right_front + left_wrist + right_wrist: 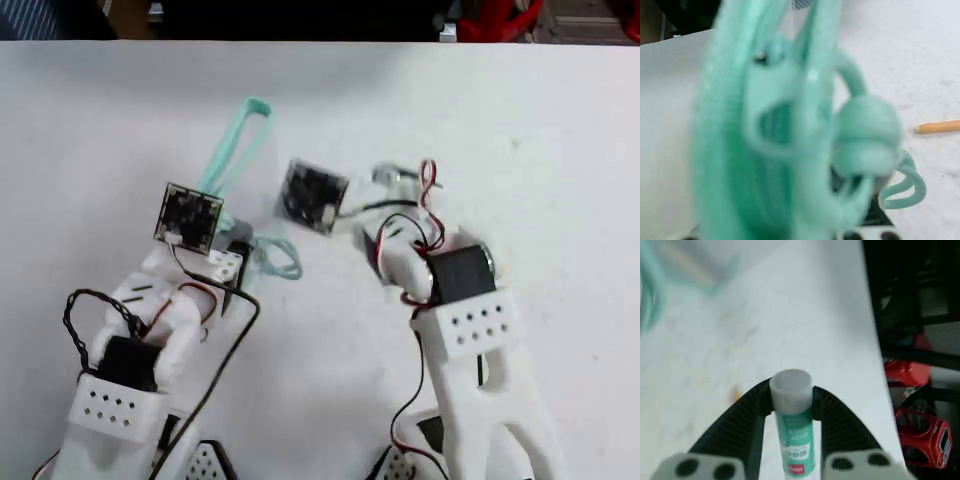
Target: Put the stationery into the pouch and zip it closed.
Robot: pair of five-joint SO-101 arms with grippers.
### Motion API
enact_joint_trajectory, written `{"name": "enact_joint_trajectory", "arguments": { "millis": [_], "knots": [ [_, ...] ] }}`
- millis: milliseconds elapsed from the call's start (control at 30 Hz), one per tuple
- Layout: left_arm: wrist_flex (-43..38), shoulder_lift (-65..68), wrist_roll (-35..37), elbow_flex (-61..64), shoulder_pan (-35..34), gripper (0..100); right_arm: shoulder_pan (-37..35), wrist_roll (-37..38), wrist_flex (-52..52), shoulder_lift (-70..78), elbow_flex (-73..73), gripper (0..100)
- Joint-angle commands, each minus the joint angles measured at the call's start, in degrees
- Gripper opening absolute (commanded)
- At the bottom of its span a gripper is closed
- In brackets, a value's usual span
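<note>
Your right gripper (pixel 791 390) is clamping a smooth cylindrical glue stick (pixel 796 440): grey cap, green label, print unreadable.

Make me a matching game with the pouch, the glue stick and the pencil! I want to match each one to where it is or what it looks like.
1. pouch
2. glue stick
3. pencil

A. lying on the table
B. mint green with a zip
C. clamped in the right tool

Pairs: 1-B, 2-C, 3-A

Mint pouch (pixel 725 150), grey-capped glue stick (pixel 795 435), orange pencil (pixel 940 126)
</note>
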Motion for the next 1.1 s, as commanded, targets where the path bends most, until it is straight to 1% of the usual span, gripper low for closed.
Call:
{"name": "enact_joint_trajectory", "arguments": {
  "millis": [0,100,167,233,300,467,600,733,800,900,1067],
  "knots": [
    [-1.49,-0.84,0.53,-0.26,-0.48,12,-3.30,-26.81,-1.19,0.22,-21.63,1.8],
    [-1.49,-0.84,0.53,-0.26,-0.48,12,-4.44,-45.45,-3.47,3.47,-33.49,1.8],
    [-1.49,-0.84,0.53,-0.26,-0.48,12,-5.67,-55.47,-4.79,6.11,-39.12,1.8],
    [-1.41,-0.84,0.53,-0.26,-0.48,12,-7.34,-63.03,-5.67,9.10,-42.90,1.8],
    [-1.41,-0.84,0.53,-0.26,-0.48,13,-9.54,-67.60,-6.81,12.35,-44.92,1.8],
    [-1.41,-0.84,0.53,-0.26,-0.48,13,-14.29,-69.63,-12.70,18.24,-46.59,1.8],
    [-1.41,-0.84,0.62,-0.26,-0.48,16,-16.57,-69.71,-16.04,21.58,-46.24,1.8],
    [-1.41,-0.84,0.62,-0.26,-0.48,16,-16.84,-69.71,-16.13,25.36,-46.07,1.8],
    [-1.41,-0.84,0.62,-0.35,-0.48,16,-16.66,-69.71,-14.11,26.15,-44.84,1.8],
    [-1.41,-0.84,0.62,-0.35,-0.57,16,-16.13,-69.71,-12.44,24.57,-42.02,1.8],
    [-1.41,-0.84,0.62,-0.35,-0.48,16,-13.93,-69.27,-16.04,22.11,-33.93,1.8]
  ]
}}
